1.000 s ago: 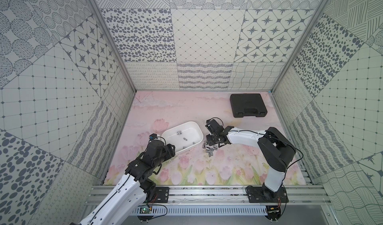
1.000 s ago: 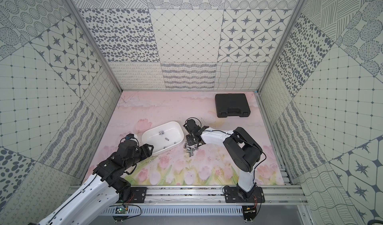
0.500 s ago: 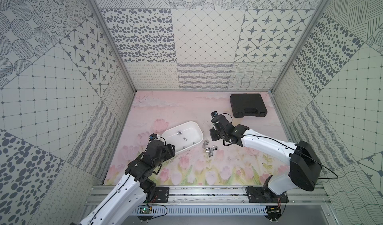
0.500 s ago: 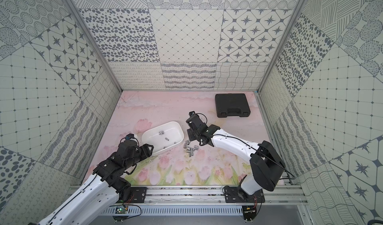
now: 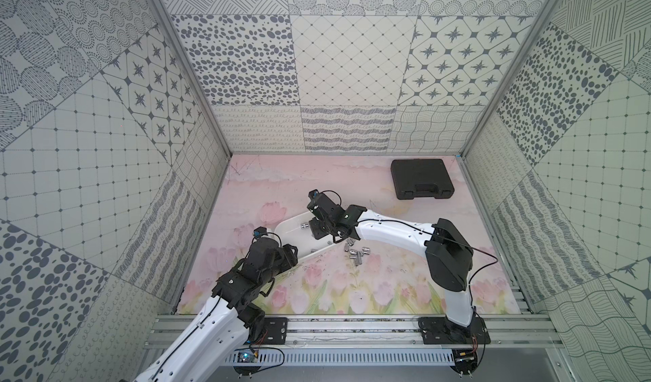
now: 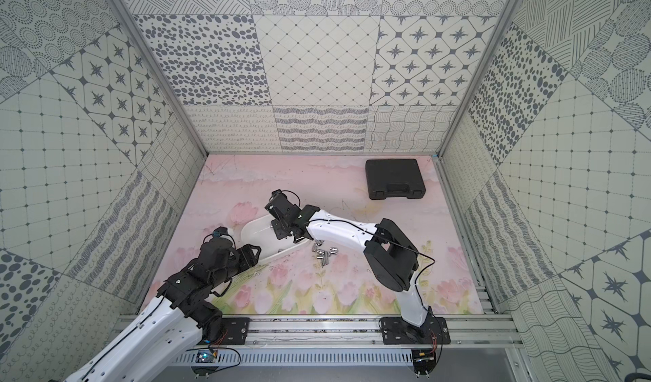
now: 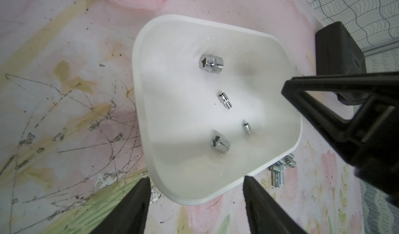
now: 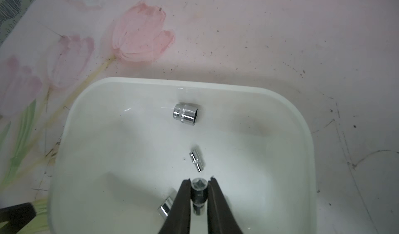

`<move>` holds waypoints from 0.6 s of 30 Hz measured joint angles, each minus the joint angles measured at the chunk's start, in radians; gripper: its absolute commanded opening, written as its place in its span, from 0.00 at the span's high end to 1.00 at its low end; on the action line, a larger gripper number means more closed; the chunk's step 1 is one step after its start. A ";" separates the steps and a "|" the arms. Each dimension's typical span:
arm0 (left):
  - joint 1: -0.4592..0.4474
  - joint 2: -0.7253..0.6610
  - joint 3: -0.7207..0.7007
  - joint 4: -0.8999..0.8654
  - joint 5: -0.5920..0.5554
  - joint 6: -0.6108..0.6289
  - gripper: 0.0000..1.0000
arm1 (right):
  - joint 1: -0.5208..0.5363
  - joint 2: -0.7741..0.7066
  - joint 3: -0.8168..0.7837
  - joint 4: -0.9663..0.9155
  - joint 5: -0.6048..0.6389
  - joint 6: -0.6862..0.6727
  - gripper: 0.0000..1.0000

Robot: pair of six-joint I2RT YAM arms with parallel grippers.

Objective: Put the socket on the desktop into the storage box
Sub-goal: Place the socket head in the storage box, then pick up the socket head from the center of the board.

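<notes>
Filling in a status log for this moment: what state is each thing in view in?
Right tool: shut on a socket, over the storage box.
Left tool: open, empty.
Storage box: upright, holding loose sockets.
Desktop sockets: lying clustered beside the box.
Tool case: closed, lying flat.

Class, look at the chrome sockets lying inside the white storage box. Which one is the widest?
The short, fat socket lying on its side near the storage box wall farthest from the robot; one other socket in there comes close, the rest are plainly slimmer.
</notes>
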 measured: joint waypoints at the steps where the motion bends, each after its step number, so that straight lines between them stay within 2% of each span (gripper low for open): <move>1: 0.000 0.000 0.000 0.000 0.001 0.000 0.28 | -0.002 0.022 0.015 -0.013 -0.003 0.003 0.76; 5: 0.000 -0.005 -0.001 0.000 0.004 0.000 0.27 | -0.008 0.069 0.060 -0.029 -0.010 0.021 0.63; 11: 0.000 -0.008 -0.003 0.000 0.007 -0.006 0.28 | -0.012 0.047 0.056 -0.038 -0.005 0.022 0.63; 18: 0.000 -0.007 -0.008 0.000 0.007 -0.007 0.27 | -0.026 -0.216 -0.132 -0.050 0.041 0.002 0.63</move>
